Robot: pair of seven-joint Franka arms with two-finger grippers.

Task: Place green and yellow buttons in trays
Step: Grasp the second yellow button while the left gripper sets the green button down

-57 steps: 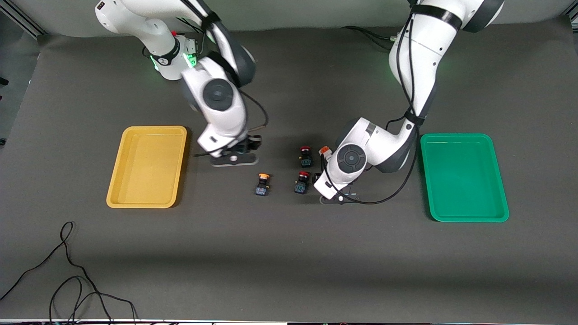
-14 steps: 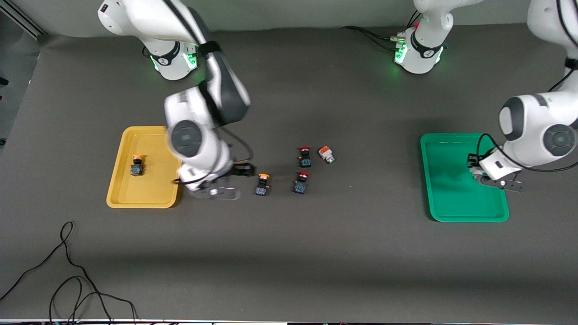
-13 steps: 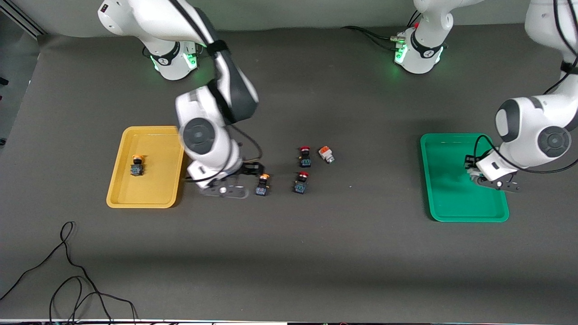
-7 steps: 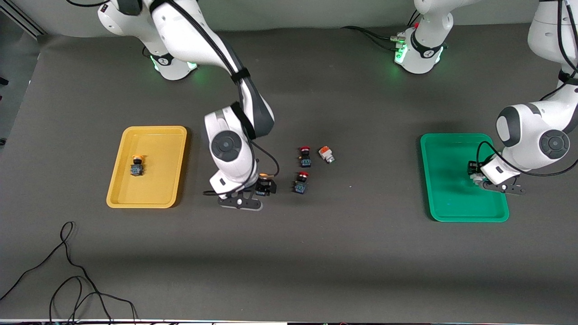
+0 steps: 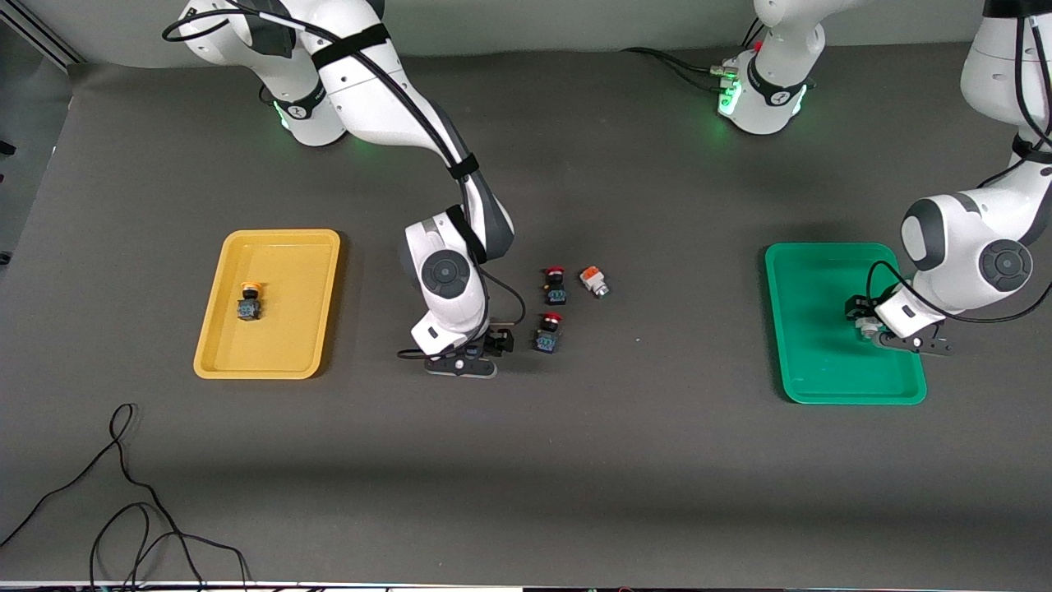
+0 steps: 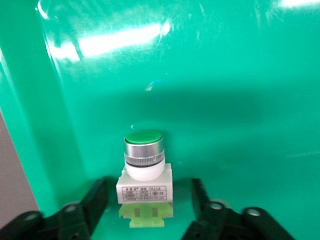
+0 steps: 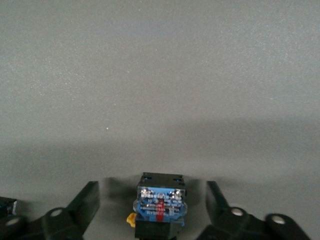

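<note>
The yellow tray at nine o'clock already held one yellow button. The green tray lay at three o'clock; there the left gripper had its jaws spread around the green button. At center, the right gripper straddled the second yellow button, jaws spread, not yet gripped.

Even, bright overhead light. White glare streaks the green tray. Soft shadows lie beside both arms; nothing blurs.
</note>
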